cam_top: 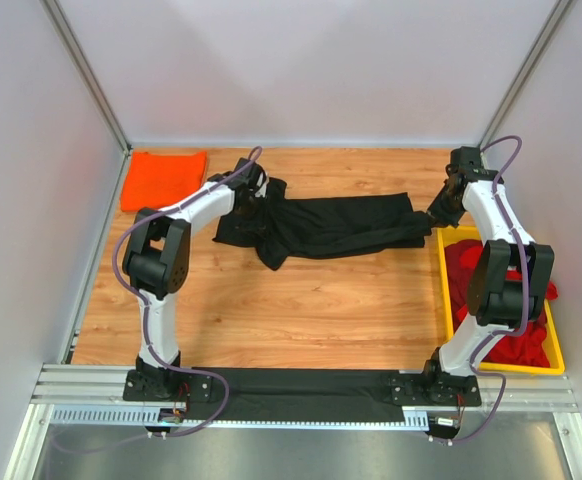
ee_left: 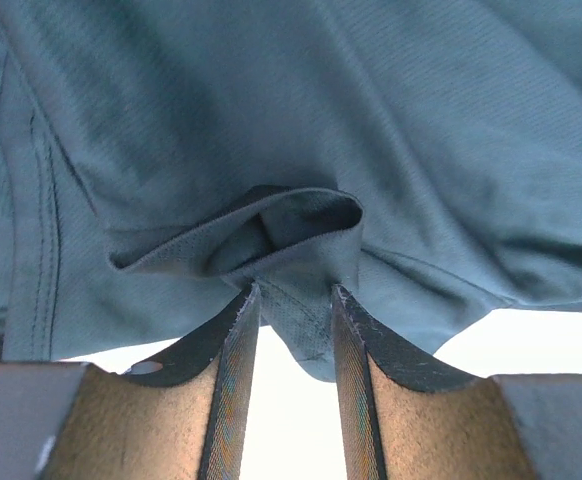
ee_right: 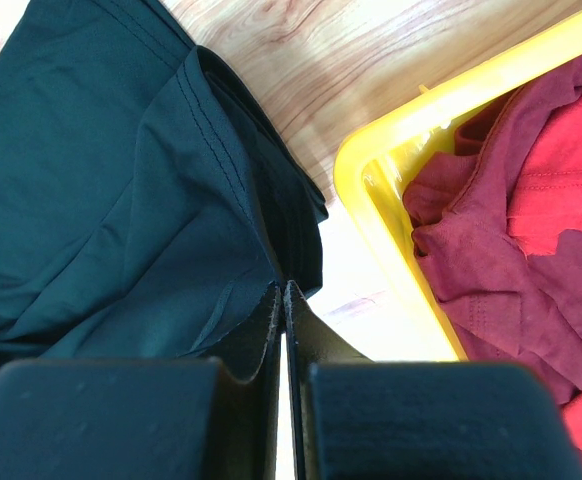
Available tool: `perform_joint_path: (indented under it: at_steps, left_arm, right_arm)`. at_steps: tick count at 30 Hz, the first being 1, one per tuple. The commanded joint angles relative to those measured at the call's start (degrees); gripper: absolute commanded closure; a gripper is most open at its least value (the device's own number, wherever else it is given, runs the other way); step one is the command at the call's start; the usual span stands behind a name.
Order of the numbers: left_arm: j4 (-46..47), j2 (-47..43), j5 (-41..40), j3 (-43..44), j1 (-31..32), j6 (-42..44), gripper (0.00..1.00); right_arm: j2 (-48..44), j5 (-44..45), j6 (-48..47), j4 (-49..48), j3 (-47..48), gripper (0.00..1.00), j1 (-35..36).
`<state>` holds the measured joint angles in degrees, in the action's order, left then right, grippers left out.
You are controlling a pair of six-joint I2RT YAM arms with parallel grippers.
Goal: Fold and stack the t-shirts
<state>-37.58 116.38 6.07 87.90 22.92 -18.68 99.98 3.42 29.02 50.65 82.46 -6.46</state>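
Note:
The black t-shirt [cam_top: 341, 225] lies stretched out in a long band across the far half of the table, between both grippers. My left gripper [cam_top: 243, 195] is at its left end. In the left wrist view a bunched fold of the black t-shirt [ee_left: 371, 120] fills the gap between the tips of the left gripper [ee_left: 296, 290]. My right gripper [cam_top: 439, 212] is at the shirt's right end. The right gripper [ee_right: 284, 288] is pinched tight on a corner of the black t-shirt [ee_right: 91, 200]. A folded orange t-shirt [cam_top: 163, 178] lies at the far left. Red t-shirts [cam_top: 463, 260] fill the tray.
The yellow tray [cam_top: 441, 300] stands along the right side of the table, right beside my right gripper. Its rim [ee_right: 391, 200] and the red t-shirts [ee_right: 531, 200] show in the right wrist view. White walls close in the table on three sides.

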Motion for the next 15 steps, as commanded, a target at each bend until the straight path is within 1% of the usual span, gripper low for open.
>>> perform_joint_path:
  at_steps: [1,4,8,12,15]
  left_arm:
    - [-1.79,-3.34,-2.63,0.17,0.20,1.36,0.57]
    - [-3.28,-5.37,-3.51,-0.09,0.02,1.71,0.57]
    - [-2.94,-7.30,-5.18,-2.11,-0.15,2.50,0.57]
    - [-2.58,-6.87,-5.10,-3.61,-0.68,3.03,0.58]
    - [-1.80,-5.81,-4.22,-3.17,-0.86,3.30,0.59]
  right_arm:
    - [-1.37,0.71,-0.98,0.06,1.83,1.00,-0.31]
    - [-1.37,0.53,-0.98,-0.11,1.92,1.00,-0.31]
    - [-1.28,0.36,-1.07,-0.20,1.92,1.00,-0.31]
    - [-1.02,0.10,-1.07,-0.38,1.83,1.00,-0.31]
    - [-1.11,0.10,-1.15,-0.47,1.83,1.00,-0.31]
